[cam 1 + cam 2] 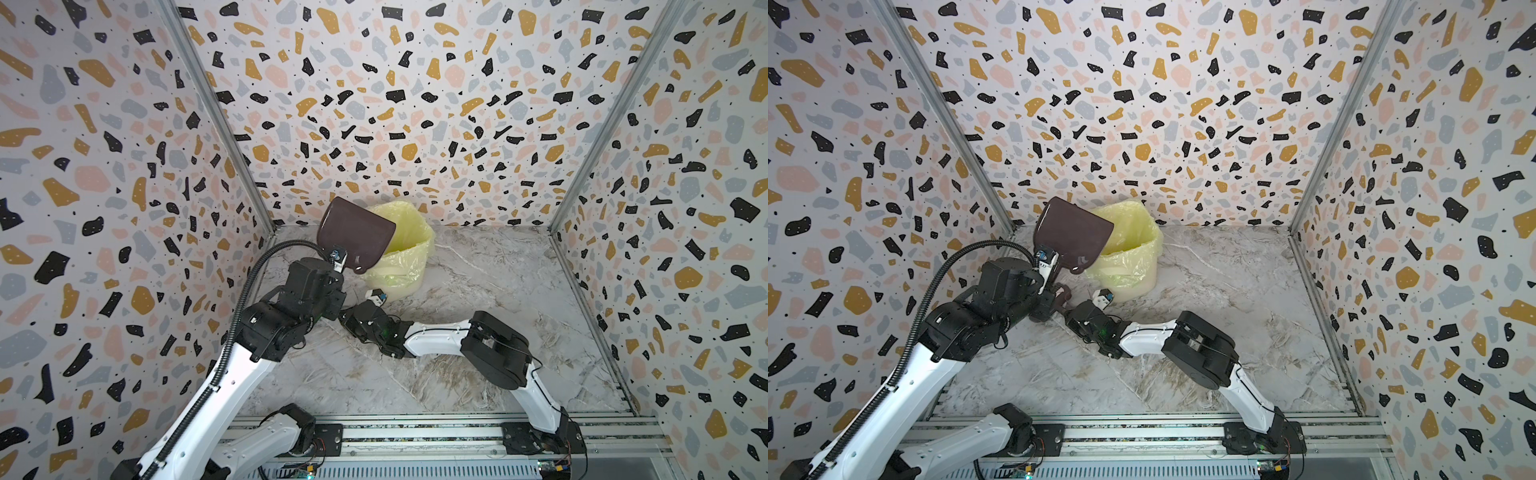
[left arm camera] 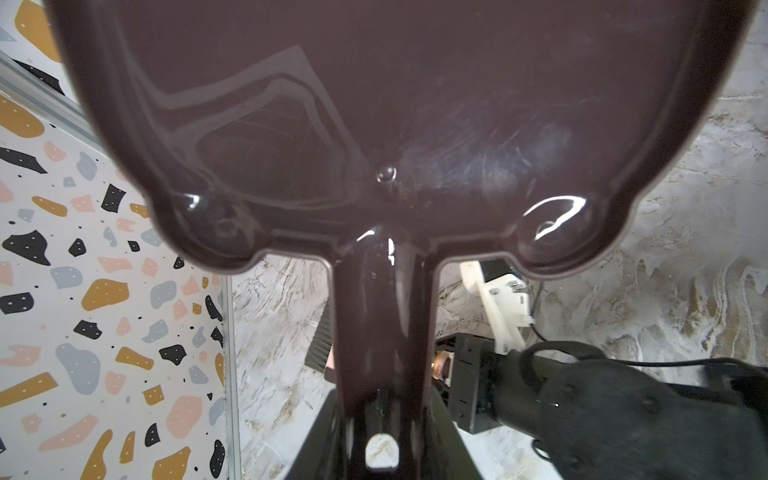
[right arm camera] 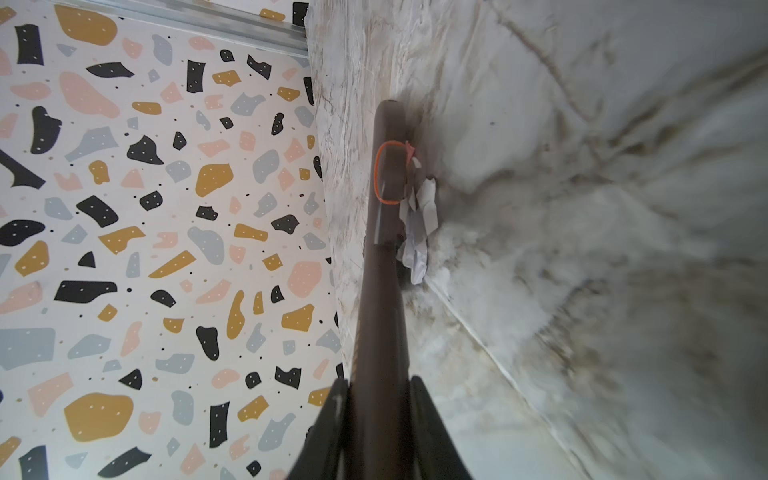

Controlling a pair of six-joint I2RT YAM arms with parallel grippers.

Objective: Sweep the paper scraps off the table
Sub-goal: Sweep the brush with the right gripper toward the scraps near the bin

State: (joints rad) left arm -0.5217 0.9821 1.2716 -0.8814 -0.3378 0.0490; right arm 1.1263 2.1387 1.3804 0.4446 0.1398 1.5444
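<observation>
The left gripper (image 1: 337, 257) is clamping a dark-brown plastic dustpan (image 1: 353, 235) over the yellow-lined cream bin (image 1: 409, 257) while the right gripper (image 3: 384, 415), pinching a brown brush handle (image 3: 384, 270), is risking flicking adjacent white-and-pink paper scraps (image 3: 419, 224) across the marble table (image 3: 582, 208).

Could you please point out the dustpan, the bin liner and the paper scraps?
dustpan (image 1: 353, 237), a top view, middle of its brown face
bin liner (image 1: 411, 237), a top view, yellow inner wall
paper scraps (image 3: 426, 208), right wrist view, white crumpled piece
</observation>
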